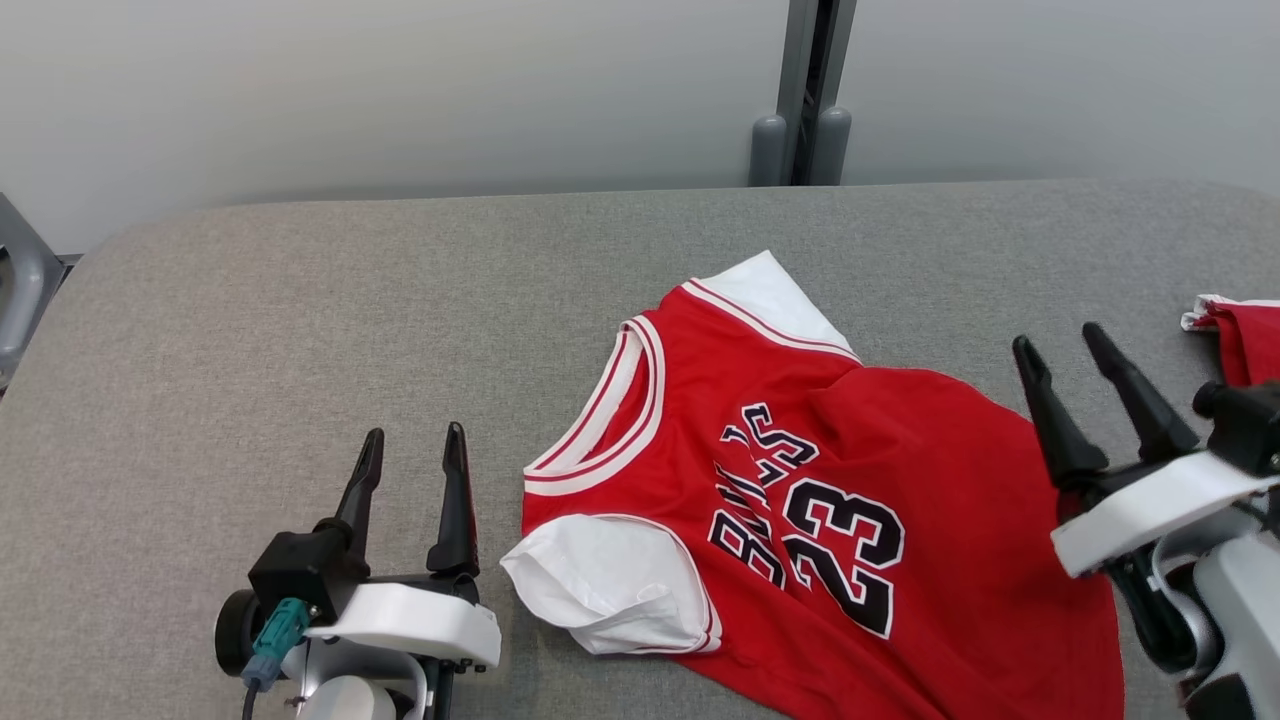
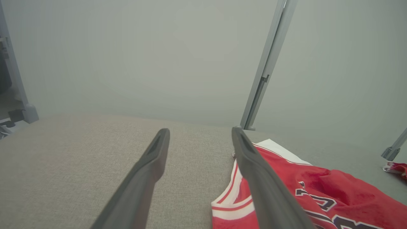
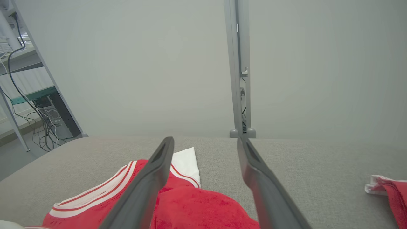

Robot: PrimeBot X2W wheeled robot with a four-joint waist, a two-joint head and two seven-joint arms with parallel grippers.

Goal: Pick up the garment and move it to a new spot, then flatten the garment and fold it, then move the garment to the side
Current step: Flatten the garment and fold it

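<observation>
The garment (image 1: 800, 500) is a red jersey with white sleeves, white-striped collar and the number 23. It lies spread but creased on the grey table (image 1: 300, 300), right of centre, collar toward the left. My left gripper (image 1: 412, 462) hovers just left of the near sleeve, open and holding nothing. In the left wrist view the jersey (image 2: 318, 197) lies to the right of the left gripper (image 2: 200, 135). My right gripper (image 1: 1065, 348) stands open above the jersey's right edge. Its wrist view has the red cloth (image 3: 197, 206) below the open right gripper (image 3: 205, 143).
A second red and white cloth (image 1: 1240, 335) lies at the table's right edge, also as a red cloth (image 3: 388, 190) in the right wrist view. A grey post (image 1: 805, 90) rises behind the table against a pale wall. Shelving with cables (image 3: 35, 108) stands off the table's left side.
</observation>
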